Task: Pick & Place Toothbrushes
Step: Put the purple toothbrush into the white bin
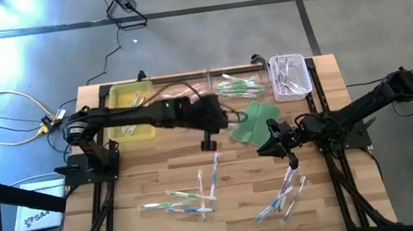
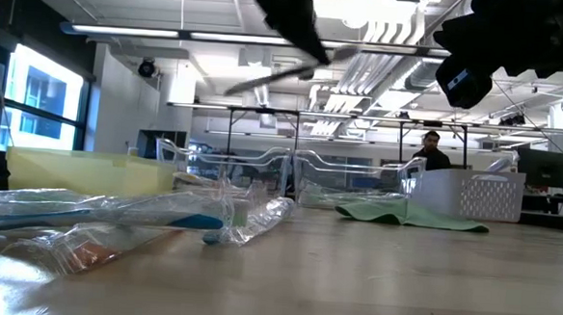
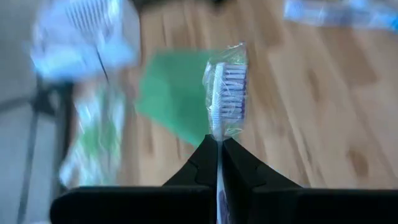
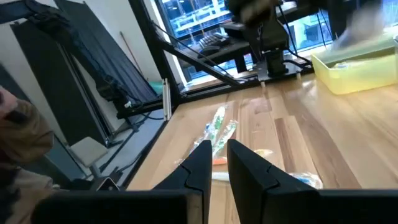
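My left gripper [image 3: 220, 140] is above the table's middle [image 1: 227, 117], shut on a wrapped toothbrush [image 3: 227, 93] with purple-and-white bristles. Other wrapped toothbrushes lie flat on the wood: a group at the near middle [image 1: 186, 199], one single [image 1: 215, 171], and a group at the near right [image 1: 286, 193]. My right gripper [image 4: 214, 155] hovers right of centre [image 1: 266, 147], pointing toward the table's left. Its fingers stand a narrow gap apart with nothing between them. My left gripper pinches the toothbrush's handle just below the head [image 3: 219, 148] between its two fingertips, through the clear wrapper. The brush runs along the fingers, and its head [image 3: 227, 81] sticks out past the tips. It is lifted clear of the table, over the green cloth.
A green cloth [image 1: 256, 121] lies flat right of centre. At the far edge stand a yellow bin [image 1: 129, 110], a clear tray with green toothbrushes [image 1: 239, 86] and a white basket [image 1: 290, 76]. Bare wood shows at the near left.
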Available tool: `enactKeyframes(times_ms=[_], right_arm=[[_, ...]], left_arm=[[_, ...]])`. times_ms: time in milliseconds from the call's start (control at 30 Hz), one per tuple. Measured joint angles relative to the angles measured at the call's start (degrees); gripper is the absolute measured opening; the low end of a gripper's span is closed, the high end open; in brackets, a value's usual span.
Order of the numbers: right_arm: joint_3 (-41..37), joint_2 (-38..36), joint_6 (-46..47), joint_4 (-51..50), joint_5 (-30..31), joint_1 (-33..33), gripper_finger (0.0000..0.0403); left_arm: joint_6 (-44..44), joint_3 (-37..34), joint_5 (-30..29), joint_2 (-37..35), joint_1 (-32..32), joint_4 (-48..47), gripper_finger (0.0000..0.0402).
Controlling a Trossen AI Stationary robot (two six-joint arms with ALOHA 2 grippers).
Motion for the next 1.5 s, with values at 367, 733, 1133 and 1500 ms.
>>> enactKeyframes(times_ms=[367,733,1133,1500], right_arm=[[0.00,0.00,-4.01,8.54,5.26,0.00,0.0042],[0.19,0.00,-27.87,34.54,12.49,-0.71,0.0042],[12.17,6.57,-35.46,26.93,22.12,-3.13,0.0171],[24.41,19.15,-36.20,26.72,22.78,-7.00,0.0196]], left_arm=[[4.92,18.89,22.12,0.00,6.42,1.63,0.0001],[0.36,22.67,35.89,-0.02,7.26,16.05,0.0001],[0.33,22.68,35.97,-0.02,7.18,14.90,0.0001],[0.37,22.72,34.28,2.10,6.56,12.80,0.0001]])
